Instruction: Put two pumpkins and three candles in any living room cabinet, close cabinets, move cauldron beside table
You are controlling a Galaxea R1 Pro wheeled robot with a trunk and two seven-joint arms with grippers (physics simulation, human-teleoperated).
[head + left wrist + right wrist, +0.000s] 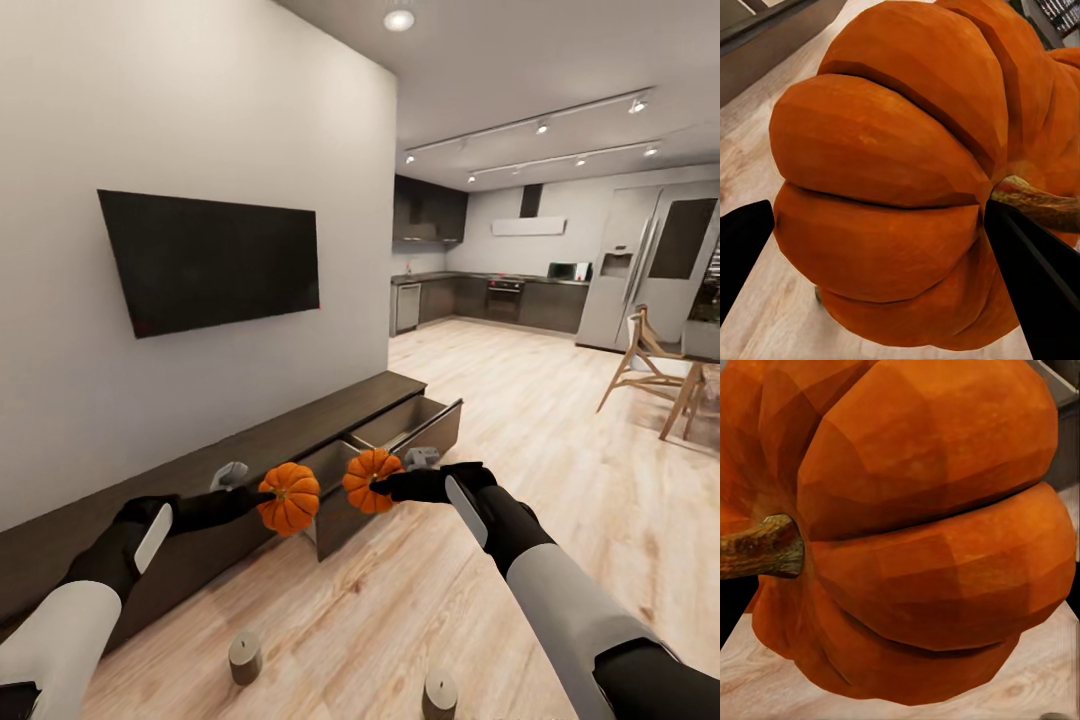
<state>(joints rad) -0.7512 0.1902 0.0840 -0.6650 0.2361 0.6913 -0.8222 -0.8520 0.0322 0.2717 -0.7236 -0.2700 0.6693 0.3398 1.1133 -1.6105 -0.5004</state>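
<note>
1. The step in hand is stowing the pumpkins: each arm carries one, held side by side in the air in front of the long dark cabinet (300, 425) under the wall-mounted television (215, 258).
2. The left gripper (262, 497) pinches the left pumpkin (290, 497). In the left wrist view the dark fingers (1035, 262) press on either side of the ribbed orange body (892, 187), with the brown stem (1042, 204) lying next to one finger.
3. The right gripper (372, 487) pinches the right pumpkin (370, 480). In the right wrist view that pumpkin (930, 532) sits very close to the lens, its stem (757, 547) pointing sideways; the fingers themselves are hardly visible there, so the grip is judged from the head view.
4. The cabinet already has open compartments: one drawer (420, 425) stands pulled out towards the kitchen end, and a second opening shows just behind the two pumpkins, though how far it is open is hard to tell.
5. The next move probably calls for carrying each pumpkin forward and down over an open compartment, clear of its front edge, then spreading the fingers to let go.
6. Two beige candles (245, 657) (439, 694) stand on the wooden floor (500, 450) near the robot, still to be collected, and the cabinet will need closing afterwards.
</note>
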